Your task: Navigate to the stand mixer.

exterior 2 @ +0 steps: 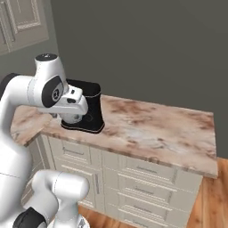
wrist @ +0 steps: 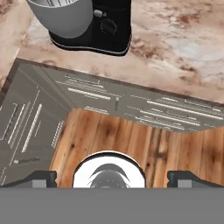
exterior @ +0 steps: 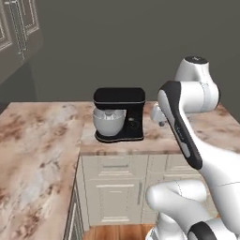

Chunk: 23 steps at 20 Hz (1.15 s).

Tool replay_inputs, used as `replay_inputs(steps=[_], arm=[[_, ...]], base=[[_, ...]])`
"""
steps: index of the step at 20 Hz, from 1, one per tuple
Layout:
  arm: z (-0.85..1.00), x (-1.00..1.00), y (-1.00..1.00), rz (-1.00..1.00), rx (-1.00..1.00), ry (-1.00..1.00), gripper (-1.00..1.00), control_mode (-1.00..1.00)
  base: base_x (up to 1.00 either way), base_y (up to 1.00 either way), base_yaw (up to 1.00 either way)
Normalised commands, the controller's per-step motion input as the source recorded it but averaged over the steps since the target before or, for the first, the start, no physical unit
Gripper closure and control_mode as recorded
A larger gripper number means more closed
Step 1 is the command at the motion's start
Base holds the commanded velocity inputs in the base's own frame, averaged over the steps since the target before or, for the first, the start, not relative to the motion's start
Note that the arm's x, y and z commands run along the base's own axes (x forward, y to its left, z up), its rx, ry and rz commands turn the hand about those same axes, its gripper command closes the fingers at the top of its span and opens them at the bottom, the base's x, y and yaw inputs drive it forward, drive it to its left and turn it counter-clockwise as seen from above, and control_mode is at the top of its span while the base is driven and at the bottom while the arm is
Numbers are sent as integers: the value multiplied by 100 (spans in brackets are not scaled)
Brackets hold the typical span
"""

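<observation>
Unlabelled stand mixer (exterior: 118, 114) sits on marble counter (exterior: 42, 140); tool (wrist: 112, 177) gapes empty.

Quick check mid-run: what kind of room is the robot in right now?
A home-style kitchen, it seems. A black stand mixer sits on a marble-patterned counter, with pale drawers and cabinet fronts beneath and a wood floor.

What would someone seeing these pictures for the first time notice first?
The black stand mixer with a rounded silver-grey metal bowl stands out, sitting on the pink-veined marble counter near its inner corner. Next comes the bulky white robot arm, folded in front of the cream drawer fronts, with a wooden floor below.
</observation>
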Motion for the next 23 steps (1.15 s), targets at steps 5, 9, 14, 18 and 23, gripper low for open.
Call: replay_inputs(steps=[5,9,14,18,23], arm=[[0,0,0,0,0,0,-100,100],[0,0,0,0,0,0,-100,100],[0,0,0,0,0,0,-100,100],[0,0,0,0,0,0,-100,100],[0,14,0,-1,0,0,-100,-100]], base=[[60,56,0],[74,46,0],[76,32,-1],[76,27,-2],[54,4,-4]])
